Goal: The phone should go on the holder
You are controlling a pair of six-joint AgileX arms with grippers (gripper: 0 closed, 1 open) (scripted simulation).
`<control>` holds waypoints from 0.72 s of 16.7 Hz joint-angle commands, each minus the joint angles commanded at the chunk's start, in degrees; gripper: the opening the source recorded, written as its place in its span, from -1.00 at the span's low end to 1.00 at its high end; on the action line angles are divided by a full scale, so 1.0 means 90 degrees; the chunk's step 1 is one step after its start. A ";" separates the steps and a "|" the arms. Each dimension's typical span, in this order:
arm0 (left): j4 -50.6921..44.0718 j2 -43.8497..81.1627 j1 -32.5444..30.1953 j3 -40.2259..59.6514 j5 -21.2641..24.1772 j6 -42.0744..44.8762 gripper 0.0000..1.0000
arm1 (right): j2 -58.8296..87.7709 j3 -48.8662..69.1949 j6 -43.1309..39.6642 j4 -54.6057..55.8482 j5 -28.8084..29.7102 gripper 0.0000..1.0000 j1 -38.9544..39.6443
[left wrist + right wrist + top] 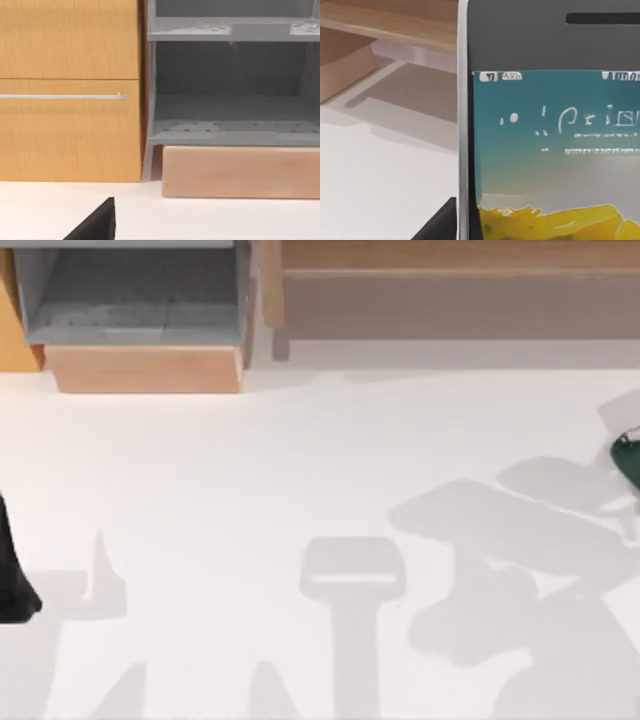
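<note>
The phone [550, 150] stands upright very close to the right wrist camera, with a black face, a silver rim and a teal and yellow screen. It hangs above the white table [380, 175]. A dark finger [437, 226] of my right gripper lies against the phone's rim, gripping it. At the right edge of the top view a small dark green piece [627, 455] pokes in. My left arm [12, 575] rests at the table's left edge, and one black fingertip [95, 224] of it shows in the left wrist view. The holder is out of view.
At the back left stands a grey open shelf unit [135, 295] on a light wooden block [145, 368], beside an orange cabinet [70, 90] with a metal handle. A wooden bench [450, 260] runs along the back right. Grey shadows [500, 570] lie across the white table.
</note>
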 joint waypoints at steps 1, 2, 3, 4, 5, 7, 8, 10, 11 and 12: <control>0.0000 0.0000 0.0000 0.0000 0.0000 0.0000 1.00 | 0.0006 -0.0130 -0.0127 0.0158 0.0035 -1.00 -0.0163; 0.0000 0.0000 0.0000 0.0000 0.0000 0.0000 1.00 | 0.0017 -0.0219 -0.0220 0.0269 0.0068 -1.00 -0.0285; 0.0000 0.0000 0.0000 0.0000 0.0000 0.0000 1.00 | 0.0027 -0.0279 -0.0285 0.0344 0.0095 -1.00 -0.0372; 0.0000 0.0000 0.0000 0.0000 0.0000 0.0000 1.00 | 0.0033 -0.0310 -0.0321 0.0383 0.0113 -1.00 -0.0420; 0.0000 0.0000 0.0000 0.0000 0.0000 0.0000 1.00 | 0.0033 -0.0310 -0.0321 0.0383 0.0113 -1.00 -0.0420; 0.0000 0.0000 0.0000 0.0000 0.0000 0.0000 1.00 | 0.0033 -0.0310 -0.0321 0.0383 0.0113 -1.00 -0.0420; 0.0000 0.0000 0.0000 0.0000 0.0000 0.0000 1.00 | 0.0033 -0.0310 -0.0321 0.0383 0.0113 -1.00 -0.0420; 0.0000 0.0000 0.0000 0.0000 0.0000 0.0000 1.00 | 0.0053 -0.0285 -0.0299 0.0381 0.0103 -1.00 -0.0384; 0.0000 0.0000 0.0000 0.0000 0.0000 0.0000 1.00 | 0.0111 -0.0245 -0.0271 0.0434 0.0096 -1.00 -0.0350; 0.0000 0.0000 0.0000 0.0000 0.0000 0.0000 1.00 | 0.0204 -0.0194 -0.0227 0.0516 0.0104 -1.00 -0.0299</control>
